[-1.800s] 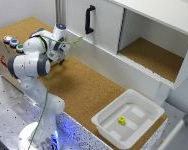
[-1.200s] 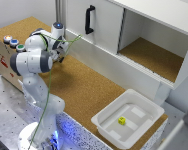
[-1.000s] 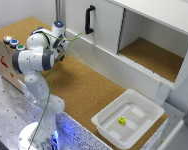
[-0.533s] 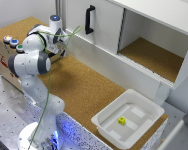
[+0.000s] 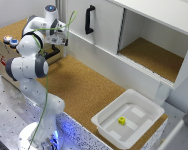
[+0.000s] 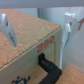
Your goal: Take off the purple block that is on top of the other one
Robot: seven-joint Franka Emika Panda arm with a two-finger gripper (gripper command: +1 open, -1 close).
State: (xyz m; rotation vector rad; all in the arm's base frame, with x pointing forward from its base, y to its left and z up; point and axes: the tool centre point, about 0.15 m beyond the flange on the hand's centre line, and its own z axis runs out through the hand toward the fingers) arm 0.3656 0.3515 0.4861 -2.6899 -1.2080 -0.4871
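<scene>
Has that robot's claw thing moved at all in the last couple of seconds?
Yes. The gripper has risen and shifted slightly toward the exterior view's right, closer to the black cabinet handle, away from the cardboard box top.

Lighting is even and diffuse in both views, moderately bright, with no hard glare. The exterior view is soft and low in detail; the cabinet (image 5: 153, 54) interior lies in mild shadow. A blue glow shows at the arm base (image 5: 61, 131). The wrist view is blurred throughout, and the fingers (image 6: 7, 27) lack sharp edges.
</scene>
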